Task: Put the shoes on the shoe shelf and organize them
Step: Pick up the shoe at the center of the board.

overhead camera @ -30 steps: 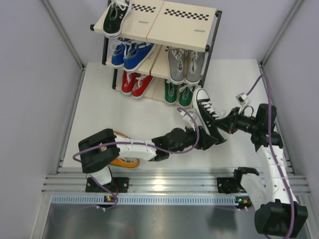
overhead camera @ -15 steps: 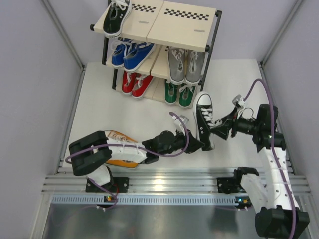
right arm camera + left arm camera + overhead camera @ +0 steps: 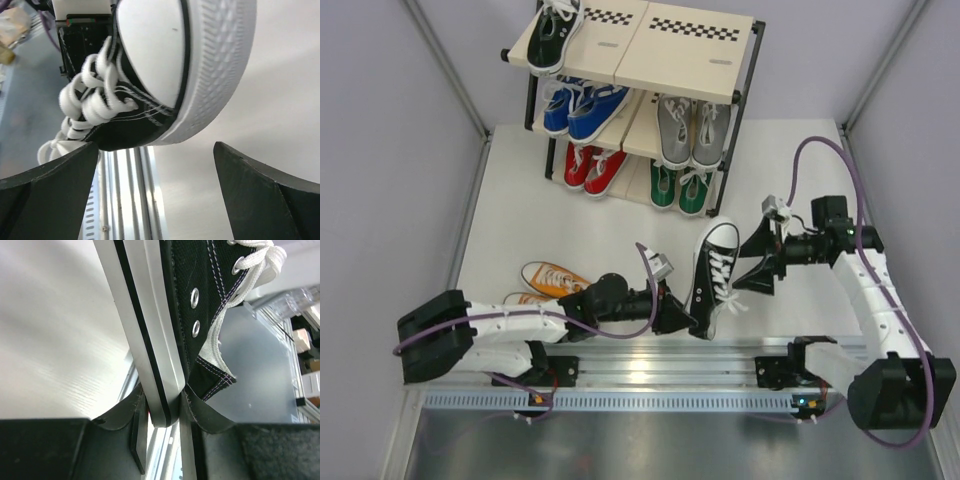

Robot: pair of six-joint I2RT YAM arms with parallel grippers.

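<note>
A black shoe [image 3: 713,275] with white laces hangs toe-up over the table's near part. My left gripper [image 3: 687,320] is shut on its heel; in the left wrist view the white sole and black heel [image 3: 159,365] sit pinched between the fingers [image 3: 135,425]. Just right of the shoe's toe my right gripper [image 3: 751,265] stands open, holding nothing. In the right wrist view the white toe cap [image 3: 160,55] hangs above the gap between the spread fingers [image 3: 50,195]. The shoe shelf [image 3: 670,55] at the back holds one black shoe [image 3: 552,35] on top, plus blue [image 3: 582,105], grey [image 3: 692,130], red [image 3: 592,168] and green [image 3: 680,188] pairs.
Two orange shoes [image 3: 555,278] lie on the table at the front left, beside my left arm. Metal rails [image 3: 650,365] run along the near edge under the held shoe. Grey walls close in both sides of the table.
My right gripper has let go of the black shoe, opened wide and drawn back. The left arm has pulled the shoe left and toward the near edge, uncovering the orange shoes.
</note>
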